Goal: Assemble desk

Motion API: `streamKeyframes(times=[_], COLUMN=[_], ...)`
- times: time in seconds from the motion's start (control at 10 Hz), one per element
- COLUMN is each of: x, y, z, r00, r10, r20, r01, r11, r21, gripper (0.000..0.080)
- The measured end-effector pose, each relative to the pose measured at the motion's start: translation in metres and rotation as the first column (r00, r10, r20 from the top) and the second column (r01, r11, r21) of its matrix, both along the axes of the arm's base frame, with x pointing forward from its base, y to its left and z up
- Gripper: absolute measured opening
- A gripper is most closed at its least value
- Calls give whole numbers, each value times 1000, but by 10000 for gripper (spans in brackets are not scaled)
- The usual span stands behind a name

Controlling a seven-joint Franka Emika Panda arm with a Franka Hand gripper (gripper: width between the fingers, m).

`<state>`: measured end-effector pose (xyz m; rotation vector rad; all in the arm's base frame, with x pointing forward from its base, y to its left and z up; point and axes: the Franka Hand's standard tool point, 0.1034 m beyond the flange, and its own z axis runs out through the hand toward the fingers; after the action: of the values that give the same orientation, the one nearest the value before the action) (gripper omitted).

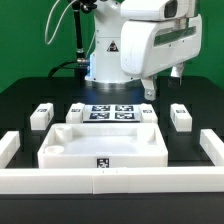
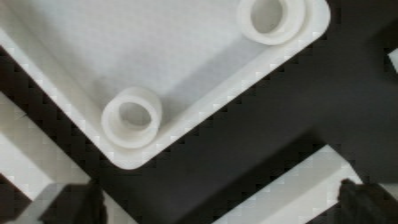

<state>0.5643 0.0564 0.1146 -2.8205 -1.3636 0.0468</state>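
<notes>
The desk panel is a large white tray with a raised rim, lying in the middle of the black table. Four white block legs show in the exterior view: two on the left and two on the right. My gripper hangs above the panel's near right corner. In the wrist view the gripper is open and empty, its dark fingertips wide apart. Below it lies a panel corner with two round sockets.
The marker board lies flat behind the panel. Long white border walls stand at the exterior view's left, right and front. The robot's base rises at the back.
</notes>
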Motion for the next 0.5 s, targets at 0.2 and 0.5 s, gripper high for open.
streamKeyframes(times=[0.2,0.5], x=[0,0], y=[0,0], z=[0,0], r00=[1000,1000], r10=[0,4], r20=[0,-1], r01=[0,-4], r11=[1000,1000], r21=[0,0], gripper=[649,649])
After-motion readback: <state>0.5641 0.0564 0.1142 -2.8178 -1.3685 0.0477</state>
